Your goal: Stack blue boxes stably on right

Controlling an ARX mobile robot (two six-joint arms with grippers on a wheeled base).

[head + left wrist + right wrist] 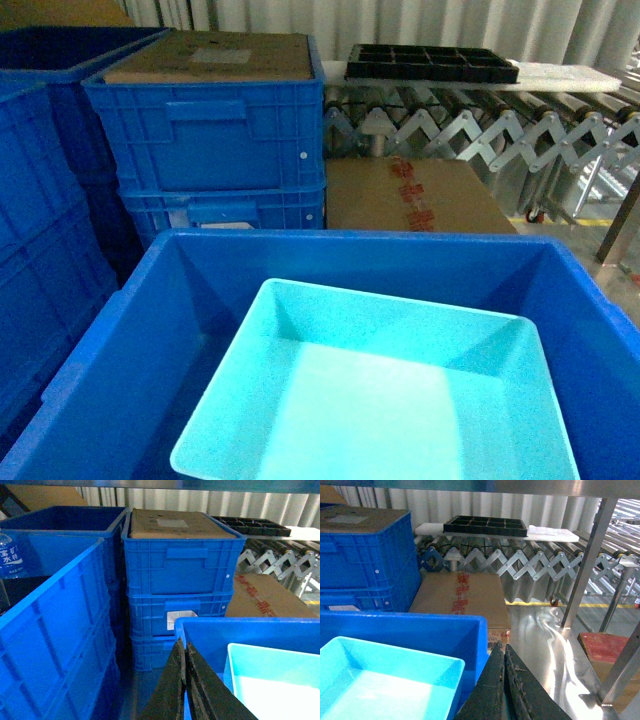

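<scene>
Pale turquoise tub (390,400) nested in a dark blue crate (150,330), left gripper (185,652) and right gripper (503,652) both pressed together, empty.

Floor (545,630): shiny metal; brown carton (460,597) resting on it, beside stacked dark blue crates (215,150); conveyor stand behind.

Access: tub (380,400) open from above, walled by bin (130,340). Obstacles: stacked crates (215,140) left; carton (415,195) and conveyor (480,125) behind.
</scene>
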